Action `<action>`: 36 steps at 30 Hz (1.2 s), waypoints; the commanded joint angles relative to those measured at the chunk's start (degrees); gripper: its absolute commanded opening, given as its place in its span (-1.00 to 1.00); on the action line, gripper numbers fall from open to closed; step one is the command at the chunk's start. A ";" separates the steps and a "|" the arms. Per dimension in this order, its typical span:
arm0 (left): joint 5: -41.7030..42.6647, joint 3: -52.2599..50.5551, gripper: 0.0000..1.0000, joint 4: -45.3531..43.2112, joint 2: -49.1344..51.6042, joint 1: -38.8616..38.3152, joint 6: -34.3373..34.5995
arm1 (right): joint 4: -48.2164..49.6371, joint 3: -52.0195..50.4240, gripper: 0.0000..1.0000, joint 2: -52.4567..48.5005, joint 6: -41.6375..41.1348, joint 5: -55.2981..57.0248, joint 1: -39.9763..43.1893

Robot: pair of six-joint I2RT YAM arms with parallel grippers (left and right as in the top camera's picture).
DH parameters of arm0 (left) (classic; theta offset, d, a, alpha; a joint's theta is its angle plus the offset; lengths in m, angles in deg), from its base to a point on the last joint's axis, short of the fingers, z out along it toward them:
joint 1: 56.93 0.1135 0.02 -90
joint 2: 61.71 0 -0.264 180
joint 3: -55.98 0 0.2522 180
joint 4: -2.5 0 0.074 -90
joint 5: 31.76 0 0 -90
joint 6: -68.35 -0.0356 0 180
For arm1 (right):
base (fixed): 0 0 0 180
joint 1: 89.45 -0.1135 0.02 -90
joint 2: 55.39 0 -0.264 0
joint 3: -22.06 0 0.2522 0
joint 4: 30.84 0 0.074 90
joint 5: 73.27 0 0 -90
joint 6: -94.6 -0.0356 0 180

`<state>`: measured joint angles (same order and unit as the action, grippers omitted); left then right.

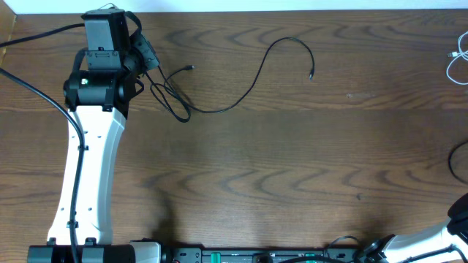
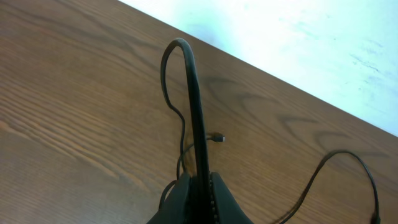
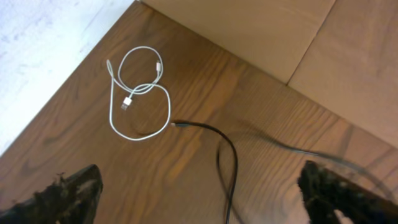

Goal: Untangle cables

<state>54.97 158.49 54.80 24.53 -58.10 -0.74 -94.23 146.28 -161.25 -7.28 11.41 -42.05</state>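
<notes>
My left gripper sits at the table's far left and is shut on a black cable, which arches up out of the closed jaws. One end of this cable, with a small plug, lies just beyond the gripper. In the overhead view the black cable trails right from the gripper in a long loop ending in a plug. My right gripper hangs open and wide above a separate black cable, holding nothing. A white cable lies coiled on its own near the table corner.
The white cable lies at the table's far right edge. The left arm stretches up the left side. Part of the right arm shows at the bottom right corner. Pale floor lies beyond the table edge.
</notes>
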 commanded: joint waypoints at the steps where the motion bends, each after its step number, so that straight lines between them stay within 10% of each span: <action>1: 1.60 0.26 -0.85 -0.20 -0.50 0.09 -0.74 | 0.02 0.55 0.99 1.64 -0.11 -1.62 -0.55; 8: 13.40 0.26 -0.85 -0.48 -0.50 0.07 -0.79 | -4.68 0.52 0.99 2.25 4.42 -22.71 -3.26; 21: 64.43 0.26 -0.85 -23.61 -0.50 -0.63 4.50 | -11.30 0.52 0.98 2.25 14.34 -40.48 -26.53; 36: 63.67 0.26 -0.85 -50.95 -0.50 -5.79 24.33 | -8.52 0.42 0.99 -0.83 14.05 -38.75 -51.82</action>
<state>117.70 158.16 7.33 24.53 -63.23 16.35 -103.47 146.28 -160.73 5.75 -27.32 -90.59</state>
